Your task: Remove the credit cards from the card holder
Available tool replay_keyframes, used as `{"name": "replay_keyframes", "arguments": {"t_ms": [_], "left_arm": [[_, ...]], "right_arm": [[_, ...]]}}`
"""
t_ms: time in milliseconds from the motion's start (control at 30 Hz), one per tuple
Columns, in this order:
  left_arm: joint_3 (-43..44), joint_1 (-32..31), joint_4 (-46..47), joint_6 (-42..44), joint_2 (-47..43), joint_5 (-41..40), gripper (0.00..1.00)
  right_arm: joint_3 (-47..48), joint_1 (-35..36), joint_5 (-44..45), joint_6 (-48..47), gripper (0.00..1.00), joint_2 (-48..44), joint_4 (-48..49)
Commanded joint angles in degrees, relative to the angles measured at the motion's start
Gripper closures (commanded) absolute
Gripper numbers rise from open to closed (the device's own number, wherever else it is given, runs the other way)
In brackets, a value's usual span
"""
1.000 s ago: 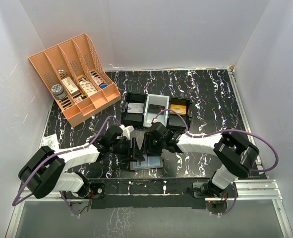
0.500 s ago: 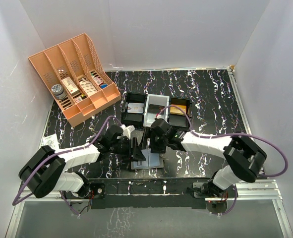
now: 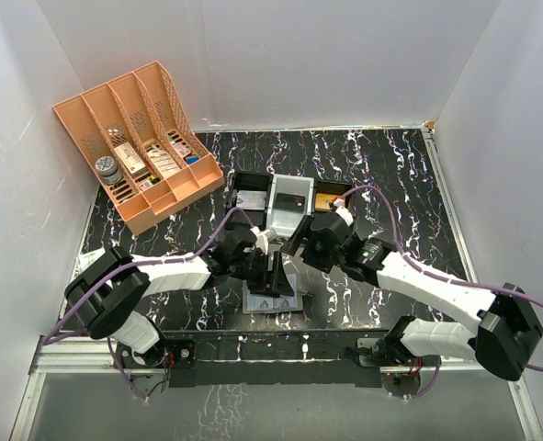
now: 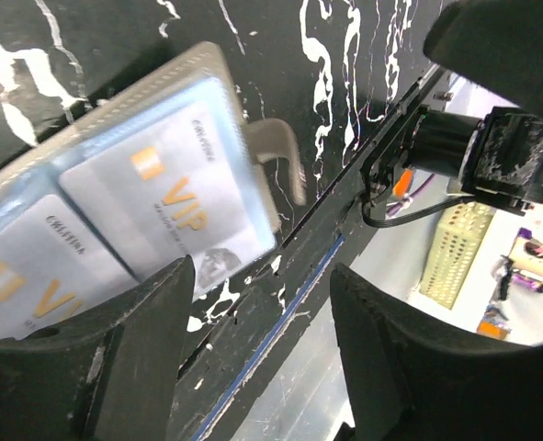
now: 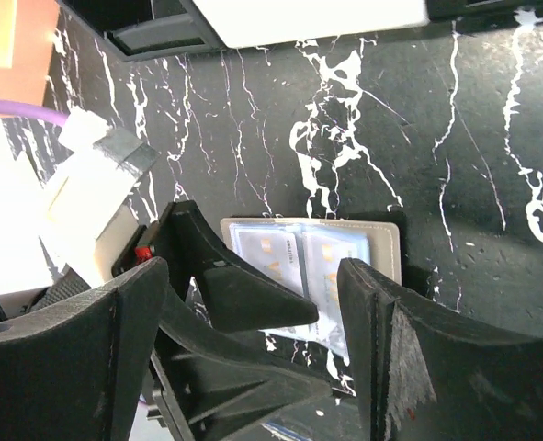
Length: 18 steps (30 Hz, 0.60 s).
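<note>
left gripper [image 4: 257,331] poised low over the opened card holder [image 4: 190,66], middle of the table's [image 3: 390,165] near edge.
both pairs of fingers stand spread and empty; the right gripper [image 5: 253,312] hangs higher over the same spot. two silver credit cards [image 4: 175,202] sit in the slots. i would pin the holder's rim and slide one card along its slot. the arms crowd each other; black tray [image 3: 250,207] just behind, orange organiser [image 3: 138,138] far-left corner.
</note>
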Motion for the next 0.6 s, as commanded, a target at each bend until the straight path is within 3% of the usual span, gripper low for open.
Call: {"name": "replay_keyframes", "arguments": {"t_ms": [0, 133, 233, 400, 567], "left_arm": [[5.2, -3.4, -4.9, 1.4, -1.6, -5.1, 0.38], [6.7, -3.4, -13.2, 4.3, -6.2, -11.2, 0.36], [5.9, -3.5, -17.3, 4.8, -8.6, -15.5, 0.37], [2.8, -3.4, -18.9, 2.9, -12.4, -19.3, 0.44], [1.8, -3.5, -21.5, 0.6, -14.4, -24.3, 0.52]], "right_arm": [[-3.1, -0.4, 3.2, 3.5, 0.28, -4.9, 1.7], [-5.4, -0.4, 0.4, 3.5, 0.32, -6.9, 5.3], [-6.5, -0.5, -3.2, 2.4, 0.42, -7.1, 8.7], [-7.4, -0.5, -10.1, 1.4, 0.62, -5.4, 13.2], [-8.0, -0.5, -18.1, 0.1, 0.69, -1.1, 17.3]]}}
